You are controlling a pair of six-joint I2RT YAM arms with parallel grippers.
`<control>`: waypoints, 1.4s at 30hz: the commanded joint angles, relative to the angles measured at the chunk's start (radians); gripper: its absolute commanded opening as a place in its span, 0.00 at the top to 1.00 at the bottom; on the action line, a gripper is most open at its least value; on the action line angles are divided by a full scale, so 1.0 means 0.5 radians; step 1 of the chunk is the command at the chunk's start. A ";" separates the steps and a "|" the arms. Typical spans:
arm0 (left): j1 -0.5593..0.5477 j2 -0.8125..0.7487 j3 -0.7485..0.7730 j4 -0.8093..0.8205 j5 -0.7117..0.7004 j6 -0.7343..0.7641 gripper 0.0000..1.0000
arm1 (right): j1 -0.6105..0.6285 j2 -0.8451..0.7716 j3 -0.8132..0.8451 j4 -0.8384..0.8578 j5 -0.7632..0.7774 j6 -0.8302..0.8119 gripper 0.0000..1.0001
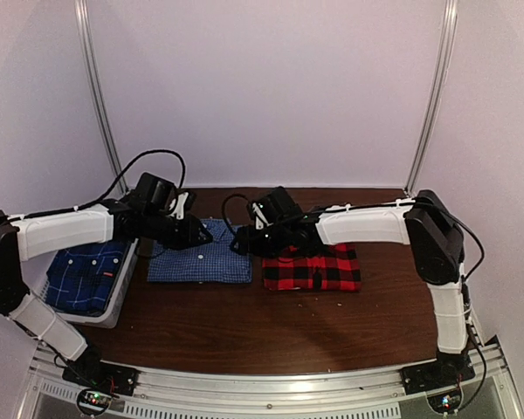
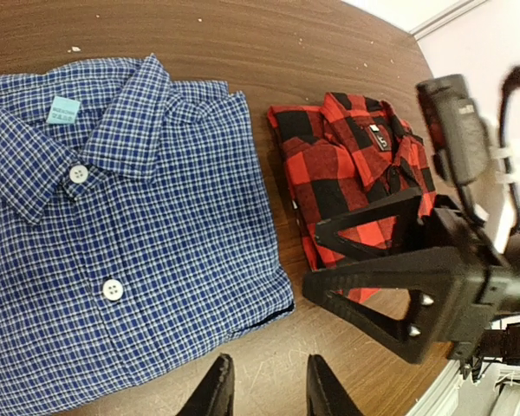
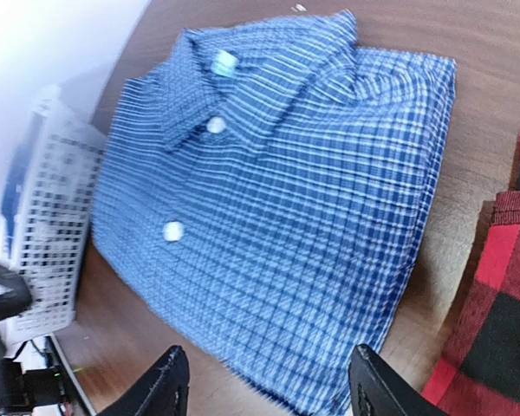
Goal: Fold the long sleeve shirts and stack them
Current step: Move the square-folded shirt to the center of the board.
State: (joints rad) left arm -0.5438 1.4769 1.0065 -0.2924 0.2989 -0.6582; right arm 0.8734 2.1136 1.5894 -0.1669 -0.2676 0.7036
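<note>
Wooden tabletop [image 1: 244, 323]: blue gingham shirt [image 3: 277, 182] beneath wide-open right gripper [image 3: 269, 381], collar toward far edge (red plaid shirt [image 2: 355, 165] just beside); left gripper [image 2: 264, 390] narrow, apparently empty.

The gingham shirt [image 1: 199, 262] is lying folded mid-desk [image 1: 271, 332], and the buffalo-check shirt [image 1: 319, 271] is lying just right of it, a strip of desk between them. A third shirt [image 1: 83, 275] is sitting in the basket [image 1: 122, 292] at the left edge. I am holding my right claw [image 1: 240, 243] over their neighbouring edges and my left claw [image 1: 201, 234] above the gingham shirt.
</note>
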 commanded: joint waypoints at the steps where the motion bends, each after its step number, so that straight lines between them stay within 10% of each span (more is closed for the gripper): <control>1: 0.046 -0.085 0.011 -0.027 -0.019 0.059 0.70 | -0.032 0.182 0.166 -0.107 0.064 -0.033 0.35; 13: 0.112 -0.122 -0.019 -0.099 -0.109 0.098 0.70 | -0.062 0.415 0.352 -0.190 0.207 -0.036 0.34; 27: 0.161 -0.095 0.027 -0.239 -0.293 0.160 0.69 | -0.096 0.546 0.448 -0.286 0.236 -0.054 0.62; 42: 0.196 0.001 0.124 -0.282 -0.351 0.198 0.68 | -0.106 0.592 0.469 -0.319 0.194 -0.095 0.61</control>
State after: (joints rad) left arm -0.4572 1.4574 1.0370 -0.4351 0.1490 -0.5823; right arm 0.8223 2.3623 1.8027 -0.2817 -0.1600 0.6582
